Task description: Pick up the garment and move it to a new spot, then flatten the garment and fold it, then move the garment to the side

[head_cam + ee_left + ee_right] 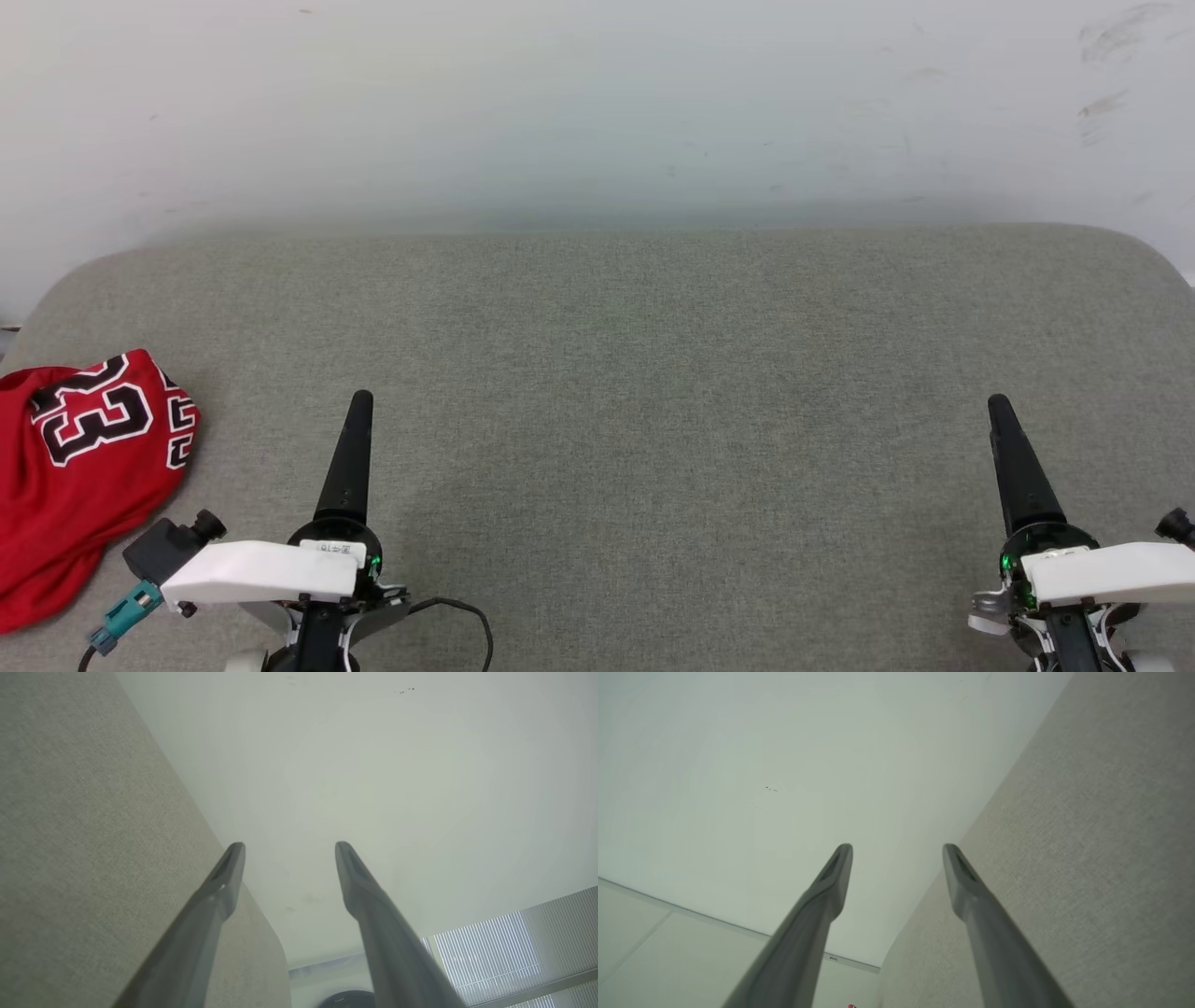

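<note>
Head view, desk: a grey fabric-covered desk [653, 373] with rounded far corners, its far edge against a white wall [597, 103].
Head view, garment: the red jersey shirt [84, 476] with a black, white-outlined "23" lies crumpled at the desk's left edge, towards its near corner. Part of it is cut off by the frame, and neither of my hands touches it.
Head view, my left hand [362, 401]: above the desk's near left part, pointing at the desk's far edge. I see it edge-on as one dark spike, so the gap cannot be judged here.
Head view, my right hand [997, 403]: above the desk's near right part, likewise edge-on and pointing at the far edge.
Left wrist view, my left hand [289, 845]: the two fingers stand apart with nothing between them. The desk's fabric runs beside one finger, with the wall ahead.
Left wrist view, blinds: pale slatted blinds [514, 947] show beyond the desk's end.
Right wrist view, my right hand [896, 847]: the fingers are spread and empty, with the desk's fabric beside one finger.
Right wrist view, wall: a pale panelled wall stands beyond the desk's rounded end.
</note>
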You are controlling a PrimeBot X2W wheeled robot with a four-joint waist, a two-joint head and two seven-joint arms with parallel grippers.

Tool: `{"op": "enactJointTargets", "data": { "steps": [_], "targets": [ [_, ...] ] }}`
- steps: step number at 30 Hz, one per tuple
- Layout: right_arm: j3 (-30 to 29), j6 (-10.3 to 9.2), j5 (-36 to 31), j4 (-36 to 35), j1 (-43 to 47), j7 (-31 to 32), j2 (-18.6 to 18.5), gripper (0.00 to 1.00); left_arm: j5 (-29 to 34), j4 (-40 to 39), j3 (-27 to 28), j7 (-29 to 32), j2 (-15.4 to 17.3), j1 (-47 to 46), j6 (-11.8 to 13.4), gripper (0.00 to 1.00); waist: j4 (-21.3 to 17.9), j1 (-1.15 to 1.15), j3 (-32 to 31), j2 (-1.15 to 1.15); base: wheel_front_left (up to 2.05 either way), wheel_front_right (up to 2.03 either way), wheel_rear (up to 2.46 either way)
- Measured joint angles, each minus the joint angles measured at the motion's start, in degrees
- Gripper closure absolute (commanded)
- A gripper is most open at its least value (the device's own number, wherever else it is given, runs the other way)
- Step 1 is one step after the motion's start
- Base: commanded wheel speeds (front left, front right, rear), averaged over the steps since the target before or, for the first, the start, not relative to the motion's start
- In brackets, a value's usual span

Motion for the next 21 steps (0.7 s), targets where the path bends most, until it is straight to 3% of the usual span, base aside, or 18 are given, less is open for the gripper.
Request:
{"op": "enactJointTargets", "data": {
  "steps": [16, 17, 21],
  "targets": [
    [-2.1, 0.01, -27.8, -3.5, 1.0, -0.4, 1.4, 0.00, 22.9, -0.8, -0.2, -2.9, 0.0, 0.0, 0.0, 0.00, -0.1, 0.00, -0.1, 0.00, 0.00, 0.00, 0.00],
    [-2.3, 0.01, -32.1, -4.4, 1.2, -0.1, 1.5, 0.00, 27.7, -0.8, -0.4, -3.4, 0.0, 0.0, 0.0, 0.00, -0.2, 0.00, -0.1, 0.00, 0.00, 0.00, 0.00],
    [-2.3, 0.01, -37.0, -5.8, 1.4, 0.3, 1.6, 0.00, 33.7, -0.9, -0.3, -4.1, 0.1, 0.0, 0.0, 0.00, -0.2, 0.00, 0.0, 0.00, 0.00, 0.00, 0.00]
  ]
}}
